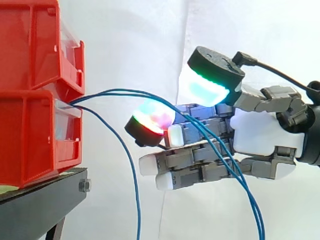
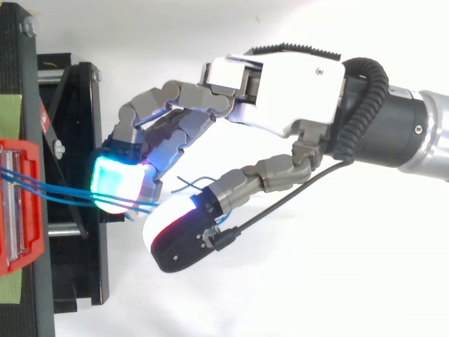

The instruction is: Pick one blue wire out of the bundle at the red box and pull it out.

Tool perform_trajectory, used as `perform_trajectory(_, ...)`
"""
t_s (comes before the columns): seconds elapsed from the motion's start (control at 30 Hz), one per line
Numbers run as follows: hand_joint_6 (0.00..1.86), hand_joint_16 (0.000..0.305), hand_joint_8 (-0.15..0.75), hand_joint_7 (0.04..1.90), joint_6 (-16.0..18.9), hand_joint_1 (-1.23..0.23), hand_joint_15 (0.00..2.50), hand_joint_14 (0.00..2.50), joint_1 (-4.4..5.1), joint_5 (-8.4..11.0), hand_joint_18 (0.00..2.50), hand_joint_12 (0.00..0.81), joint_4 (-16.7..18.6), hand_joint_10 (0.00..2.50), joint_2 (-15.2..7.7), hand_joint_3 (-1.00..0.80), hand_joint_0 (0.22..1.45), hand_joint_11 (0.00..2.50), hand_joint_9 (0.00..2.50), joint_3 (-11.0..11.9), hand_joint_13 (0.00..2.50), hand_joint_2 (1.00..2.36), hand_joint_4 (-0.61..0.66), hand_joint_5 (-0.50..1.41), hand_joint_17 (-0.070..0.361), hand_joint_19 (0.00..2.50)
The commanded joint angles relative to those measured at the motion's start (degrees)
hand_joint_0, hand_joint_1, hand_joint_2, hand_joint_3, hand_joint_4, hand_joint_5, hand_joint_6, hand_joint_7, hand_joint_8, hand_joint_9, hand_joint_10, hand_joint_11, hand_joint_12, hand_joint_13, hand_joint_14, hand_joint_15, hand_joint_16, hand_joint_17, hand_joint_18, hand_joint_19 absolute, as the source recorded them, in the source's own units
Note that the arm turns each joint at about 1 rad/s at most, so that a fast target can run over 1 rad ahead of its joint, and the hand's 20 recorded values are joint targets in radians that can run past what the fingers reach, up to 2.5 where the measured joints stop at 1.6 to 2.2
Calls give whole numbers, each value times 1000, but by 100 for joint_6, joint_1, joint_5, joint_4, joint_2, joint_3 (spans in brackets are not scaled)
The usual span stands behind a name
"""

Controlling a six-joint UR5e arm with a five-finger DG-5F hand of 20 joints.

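Several thin blue wires (image 1: 125,92) come out of the front of the lower red box (image 1: 30,135) and arch to the right. Two of them run across the front of my hand (image 1: 255,135) and hang down past it. Another wire (image 1: 134,180) drops straight down left of the hand. The hand reaches in from the right with its lower fingers (image 1: 200,172) nearly straight, pointing at the box. From above, the wires (image 2: 63,193) pass over a cyan-glowing fingertip (image 2: 116,182), with a red-glowing pad (image 2: 175,235) apart from it. Nothing is pinched.
A second red box (image 1: 30,45) is stacked on the lower one. Both rest on a black stand (image 1: 40,197) at the left. A white curtain hangs behind.
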Motion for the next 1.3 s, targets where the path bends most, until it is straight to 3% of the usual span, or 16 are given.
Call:
perform_trajectory(0.0,824,49,270,1050,-4,-768,339,15,0,-1,454,350,0,17,0,-369,602,622,958,0,658,1010,173,-138,110,413)
perform_trajectory(0.43,914,50,262,1038,5,-832,347,13,18,-1,473,346,0,19,0,-195,624,679,910,0,665,1017,70,-187,111,403)
perform_trajectory(0.73,869,51,269,1011,-13,-848,334,12,18,8,498,350,0,16,0,-147,660,655,904,0,668,1015,154,-197,114,395)
perform_trajectory(0.9,807,58,299,941,-13,-778,326,11,9,-1,533,378,0,16,0,-109,660,603,973,0,696,1003,274,-174,130,379)
perform_trajectory(0.97,751,60,306,955,-13,-670,326,11,9,-1,530,389,0,16,0,-93,664,600,995,0,699,1003,318,-152,135,384)
perform_trajectory(1.07,724,58,307,1014,5,-642,330,12,9,-1,516,384,0,16,0,-93,672,600,993,0,695,1003,303,-143,130,386)
perform_trajectory(1.2,777,50,279,913,5,-641,341,13,18,-1,479,349,0,16,0,-79,682,653,903,0,669,1018,260,-173,113,404)
perform_trajectory(1.27,817,50,276,874,5,-753,339,13,18,-1,492,347,0,16,0,-95,698,652,891,9,669,1018,261,-188,112,396)
